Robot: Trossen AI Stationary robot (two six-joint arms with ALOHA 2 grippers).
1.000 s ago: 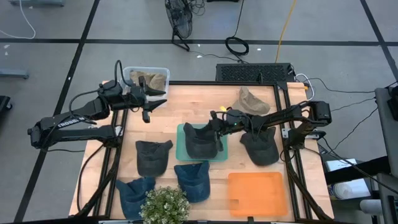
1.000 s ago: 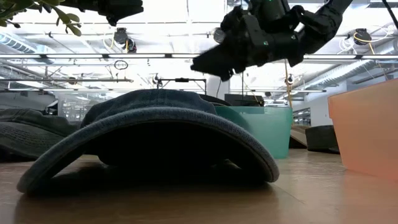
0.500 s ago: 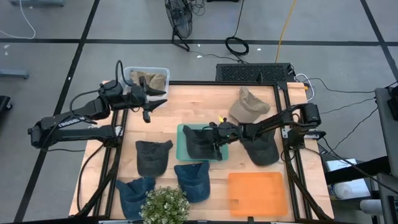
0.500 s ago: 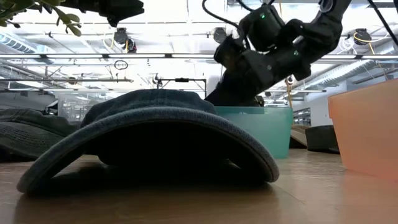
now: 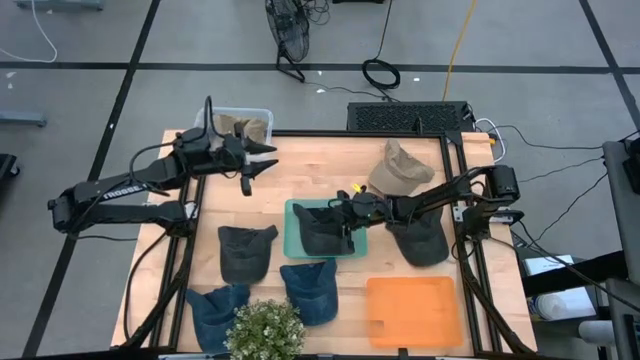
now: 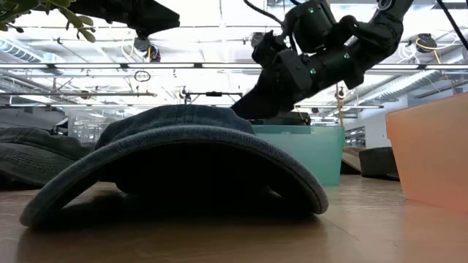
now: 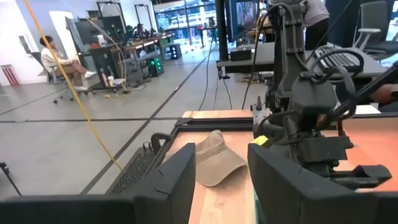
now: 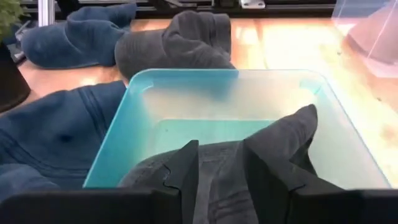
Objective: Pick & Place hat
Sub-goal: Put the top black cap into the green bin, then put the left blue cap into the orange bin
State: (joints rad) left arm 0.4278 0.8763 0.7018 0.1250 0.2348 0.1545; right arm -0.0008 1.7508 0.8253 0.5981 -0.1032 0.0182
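A dark grey hat (image 5: 322, 228) lies in the teal bin (image 5: 291, 206) at the table's middle; in the right wrist view its cloth (image 8: 273, 134) bunches up inside the bin's wall (image 8: 186, 78). My right gripper (image 5: 345, 222) reaches in from the table's right, part open over the hat. My left gripper (image 5: 267, 160) hovers open over the table's far left, beside a clear bin (image 5: 240, 122), with nothing between its fingers (image 7: 180, 174). In the low view my right gripper (image 6: 256, 102) dips behind a blue hat (image 6: 175, 157). My right gripper holds its two fingers apart over the dark grey hat. The fingers come from the table's right, slanting a little down. The hat rests on the teal bin's floor, one flap (image 8: 298, 127) standing up.
Other hats lie around: a dark one (image 5: 246, 250), two blue ones (image 5: 310, 290) (image 5: 215, 310), a dark one under my right arm (image 5: 420, 242), a tan one (image 5: 398, 168). An orange tray (image 5: 413, 310) sits near right, a plant (image 5: 265, 330) at the near edge.
My right gripper has sunk from above the teal bin down toward the dark grey hat, tipping its fingers downward. My left gripper has moved a little toward the table's right, away from the clear bin. The hat has stayed in the bin.
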